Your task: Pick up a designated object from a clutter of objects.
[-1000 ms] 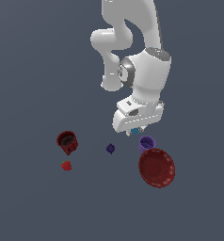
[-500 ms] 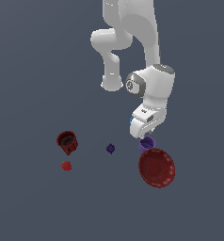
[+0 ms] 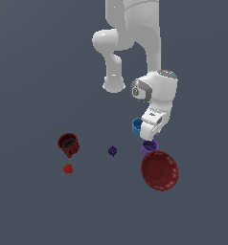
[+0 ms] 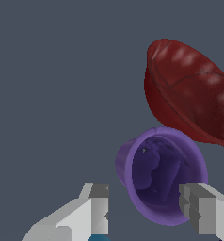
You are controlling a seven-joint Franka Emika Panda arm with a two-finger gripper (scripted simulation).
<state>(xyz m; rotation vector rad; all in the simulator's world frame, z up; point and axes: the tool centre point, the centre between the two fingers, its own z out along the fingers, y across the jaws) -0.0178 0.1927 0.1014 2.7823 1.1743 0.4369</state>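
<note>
Right now the purple cup (image 3: pixel 149 146) (image 4: pixel 162 175) sits on the grey floor, touching the wide red dish (image 3: pixel 159 171) (image 4: pixel 194 104) at its 5 o'clock in the exterior view. Directly above it hangs the gripper (image 3: pixel 151 136) (image 4: pixel 149 207), jaws spread apart, one finger (image 4: pixel 98 207) on each side of the cup's rim, not gripping. At the cup's 11 o'clock, the blue cup (image 3: pixel 137 126) peeks out behind the wrist. Off at 9 o'clock lie the tiny purple lump (image 3: pixel 112 151), then the dark red mug (image 3: pixel 68 144) and the strawberry (image 3: pixel 67 168).
</note>
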